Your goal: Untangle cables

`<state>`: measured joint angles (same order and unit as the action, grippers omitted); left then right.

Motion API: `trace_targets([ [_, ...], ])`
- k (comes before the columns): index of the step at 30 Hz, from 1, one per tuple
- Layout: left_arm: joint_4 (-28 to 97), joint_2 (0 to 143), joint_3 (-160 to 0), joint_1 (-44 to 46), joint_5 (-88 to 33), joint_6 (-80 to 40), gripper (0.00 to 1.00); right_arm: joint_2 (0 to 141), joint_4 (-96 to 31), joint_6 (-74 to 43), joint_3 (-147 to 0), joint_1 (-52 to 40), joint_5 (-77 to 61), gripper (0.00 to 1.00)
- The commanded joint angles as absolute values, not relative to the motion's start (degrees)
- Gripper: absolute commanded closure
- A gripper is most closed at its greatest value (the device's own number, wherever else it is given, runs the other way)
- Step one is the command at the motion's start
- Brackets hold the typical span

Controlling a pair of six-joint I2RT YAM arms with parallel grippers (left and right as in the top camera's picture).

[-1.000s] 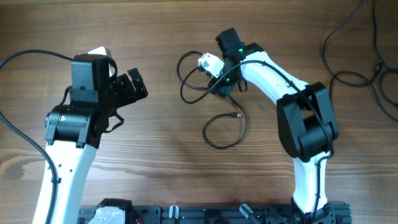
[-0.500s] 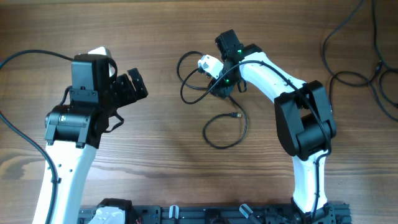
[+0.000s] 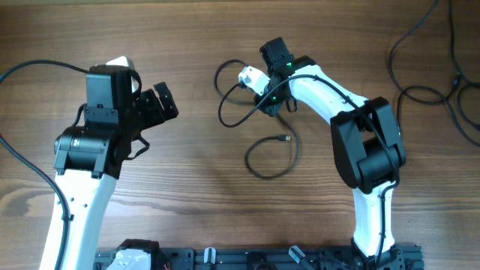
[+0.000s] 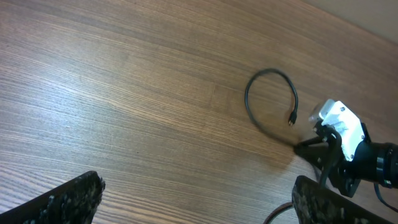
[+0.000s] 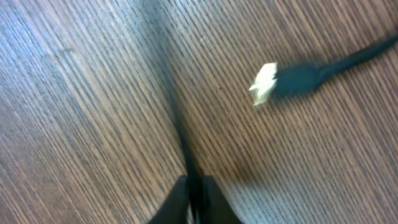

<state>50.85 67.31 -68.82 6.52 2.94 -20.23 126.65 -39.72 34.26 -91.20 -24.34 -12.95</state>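
Observation:
One thin black cable lies at the table's middle. It curls left of my right gripper (image 3: 265, 103), which is shut on a strand of it. In the right wrist view that strand (image 5: 180, 134) runs up from between the closed jaws of the gripper (image 5: 194, 198), and a metal-tipped plug (image 5: 264, 84) lies on the wood to the right. The same cable (image 3: 274, 159) forms a loop nearer the front, with a small plug (image 3: 283, 139) at its end. My left gripper (image 3: 161, 105) hangs open well to the left with nothing in it (image 4: 199, 205). Its view shows the looped cable (image 4: 270, 99).
Thick black cables (image 3: 427, 45) trail over the far right corner. Another thick cable (image 3: 37, 67) arcs to the left arm. A dark rack (image 3: 247, 259) runs along the front edge.
My right gripper has closed on the cable strand. The strand below it still curls in a slack loop to the left. The left arm has not moved.

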Motion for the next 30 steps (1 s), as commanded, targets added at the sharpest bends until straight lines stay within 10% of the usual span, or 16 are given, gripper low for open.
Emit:
trace_targets([
  [1,50.89,67.57,-69.43,6.15,2.44,-19.94,0.00,128.01,-40.21,28.49,-90.17,-24.51,-7.18,0.96],
  [15,50.89,67.57,-69.43,6.15,2.44,-19.94,0.00,109.78,-63.46,1.08,-113.40,-13.74,-0.01,0.96],
  [30,50.89,67.57,-69.43,6.15,2.44,-19.94,0.00,93.91,-69.08,-18.24,-113.14,18.52,0.01,0.96],
])
